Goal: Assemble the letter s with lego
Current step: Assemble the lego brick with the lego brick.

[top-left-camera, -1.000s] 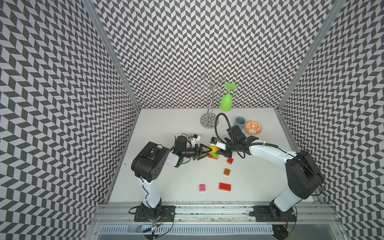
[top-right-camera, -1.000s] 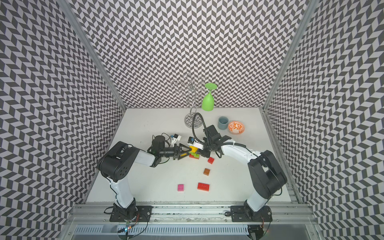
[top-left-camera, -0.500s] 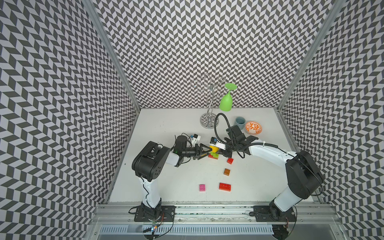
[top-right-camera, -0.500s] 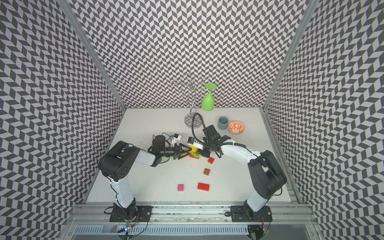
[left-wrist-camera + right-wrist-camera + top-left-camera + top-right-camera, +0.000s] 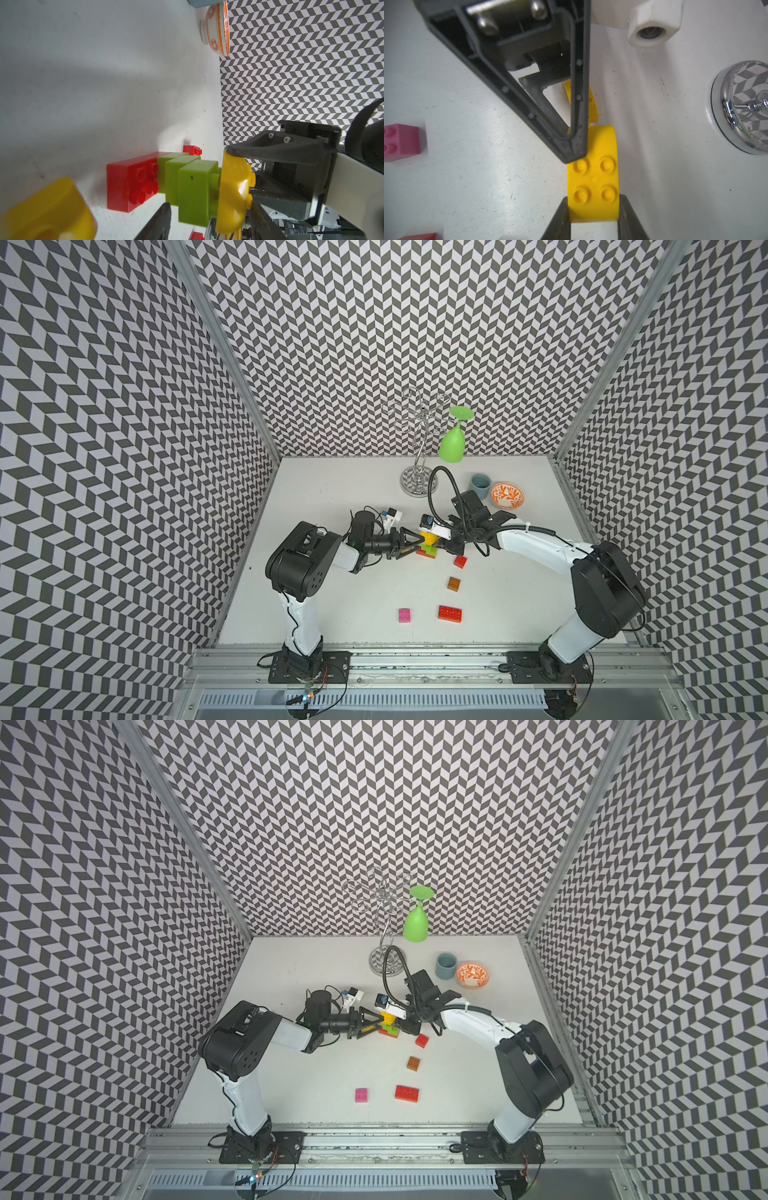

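left gripper [image 5: 415,543] just narrowed, jaws still apart, around the green stack [image 5: 193,187] mid-worktop [image 5: 332,497], while right gripper [image 5: 593,209] pinches the yellow brick [image 5: 593,178] atop it: likely being seated.

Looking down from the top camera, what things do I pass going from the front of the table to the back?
You pass the long red brick, brown brick, small red brick, orange bowl, green glass.

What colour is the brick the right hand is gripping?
It's a yellow brick, clearest in the right wrist view.
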`<state>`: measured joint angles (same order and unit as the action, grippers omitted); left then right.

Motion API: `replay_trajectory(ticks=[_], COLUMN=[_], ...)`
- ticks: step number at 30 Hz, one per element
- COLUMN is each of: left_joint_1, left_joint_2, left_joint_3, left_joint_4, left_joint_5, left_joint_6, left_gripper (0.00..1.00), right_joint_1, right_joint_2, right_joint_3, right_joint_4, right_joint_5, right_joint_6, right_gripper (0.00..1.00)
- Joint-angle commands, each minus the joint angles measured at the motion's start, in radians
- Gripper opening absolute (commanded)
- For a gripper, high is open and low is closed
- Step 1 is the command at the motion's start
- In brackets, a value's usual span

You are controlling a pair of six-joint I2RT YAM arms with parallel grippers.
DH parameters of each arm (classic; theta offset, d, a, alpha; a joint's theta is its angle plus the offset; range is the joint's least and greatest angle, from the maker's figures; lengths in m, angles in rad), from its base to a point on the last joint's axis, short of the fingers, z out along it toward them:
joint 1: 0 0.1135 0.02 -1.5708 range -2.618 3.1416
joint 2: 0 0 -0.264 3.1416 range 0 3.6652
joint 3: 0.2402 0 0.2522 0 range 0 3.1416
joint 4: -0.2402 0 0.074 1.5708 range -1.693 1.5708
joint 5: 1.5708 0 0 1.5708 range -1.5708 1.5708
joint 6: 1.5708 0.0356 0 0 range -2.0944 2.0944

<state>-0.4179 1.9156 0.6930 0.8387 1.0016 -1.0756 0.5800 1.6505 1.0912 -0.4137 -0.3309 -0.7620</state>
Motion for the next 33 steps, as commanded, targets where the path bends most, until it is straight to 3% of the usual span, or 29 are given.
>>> replay_trajectory(ticks=[1, 33], left_joint_1=[0.002, -0.007], left_joint_2=[0.02, 0.054], left_joint_3=[0.016, 0.013], left_joint_4=[0.003, -0.033], left_joint_5=[-0.009, -0.014], left_joint_6=[0.0, 0.032], left_gripper=[0.6, 0.52], right_joint_1=[0.01, 0.015], right_joint_2=[0.011, 0.032], right_joint_3=[0.028, 0.071], right_joint_4=[0.009, -0.031], right_joint_5=[-0.003, -0.005], right_joint_6=[-0.005, 0.013], right_gripper=[0.17, 0.17])
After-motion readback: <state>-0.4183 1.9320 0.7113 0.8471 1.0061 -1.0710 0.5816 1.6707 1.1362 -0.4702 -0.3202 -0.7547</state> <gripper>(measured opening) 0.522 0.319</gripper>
